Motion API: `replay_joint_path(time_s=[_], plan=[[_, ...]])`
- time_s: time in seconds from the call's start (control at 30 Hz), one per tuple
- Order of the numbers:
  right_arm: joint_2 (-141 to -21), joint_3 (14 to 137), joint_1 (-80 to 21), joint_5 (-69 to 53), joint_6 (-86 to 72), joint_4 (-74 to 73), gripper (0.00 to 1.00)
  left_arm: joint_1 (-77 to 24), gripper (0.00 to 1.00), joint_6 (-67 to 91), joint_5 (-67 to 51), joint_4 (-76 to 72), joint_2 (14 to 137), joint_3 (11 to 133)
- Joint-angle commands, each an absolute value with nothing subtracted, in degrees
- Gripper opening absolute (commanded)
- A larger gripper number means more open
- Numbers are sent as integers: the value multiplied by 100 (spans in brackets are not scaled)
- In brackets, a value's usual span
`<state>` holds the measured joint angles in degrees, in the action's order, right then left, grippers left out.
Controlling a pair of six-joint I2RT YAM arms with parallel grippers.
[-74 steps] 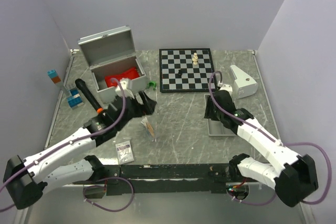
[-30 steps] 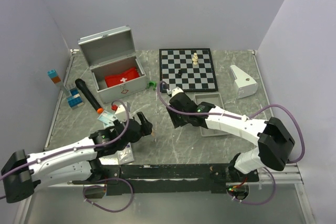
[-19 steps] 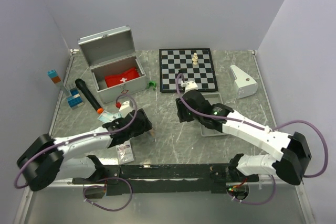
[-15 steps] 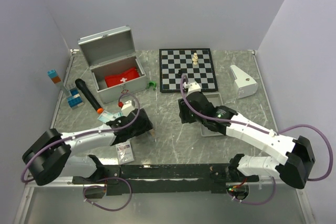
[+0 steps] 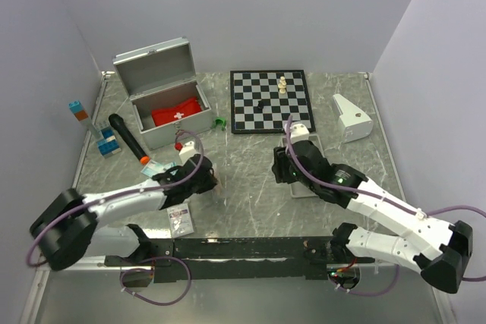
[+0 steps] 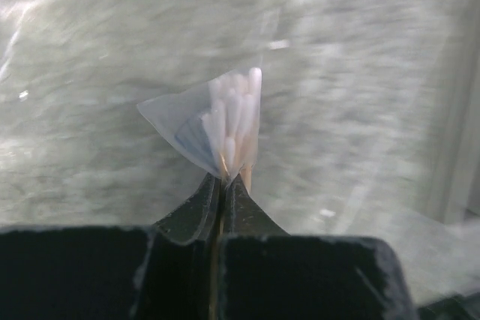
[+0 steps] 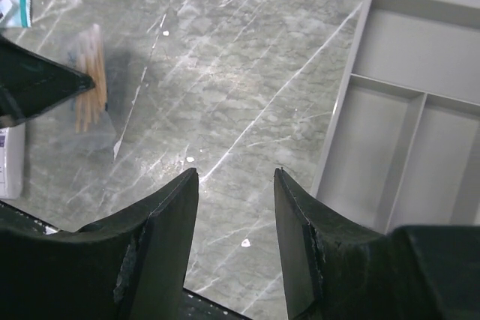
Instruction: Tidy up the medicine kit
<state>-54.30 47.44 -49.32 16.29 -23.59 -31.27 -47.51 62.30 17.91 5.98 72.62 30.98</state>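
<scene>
Our left gripper (image 6: 221, 185) is pinched shut on the clear plastic bag of white-tipped cotton swabs (image 6: 229, 118), low over the front-left of the grey marble table (image 5: 250, 161). Next, we judge, it must lift the bag and carry it into the open silver metal medicine kit (image 5: 156, 73) in the far-left corner, where the flat red white-cross pouch (image 5: 176, 116) lies. Our right gripper (image 7: 234, 177) hangs open and empty, and the print on the small white sachet (image 5: 180, 219) is too small for us to read.

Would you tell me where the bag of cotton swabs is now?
In the top view, left of centre, the bag of cotton swabs is pinched by the fingers of the left gripper, in front of the open medicine kit, near the small white packet.
</scene>
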Motion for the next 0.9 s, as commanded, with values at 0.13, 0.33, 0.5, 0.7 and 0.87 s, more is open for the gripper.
replay_joint_path(time_s=[0.13,0.33,0.5,0.7,0.87], plan=[[-4650,4931,-4887,2258,-2513,-3568,52,-5115,5,5529,1119,-991,6835,3847],[-4254,4869,-4860,2478,-2584,-3796,52,-5466,3,4914,53,-1678,9041,5631],[-3991,4843,-4860,2584,-2681,-4060,52,-5546,3,4965,-755,-1810,10466,6845],[-3771,4808,-4843,2689,-2628,-4166,52,-5748,2,4966,-545,-1407,11460,7698],[-3744,4755,-4843,2742,-2540,-4157,53,-5766,5,5194,-203,-1099,11760,7875]])
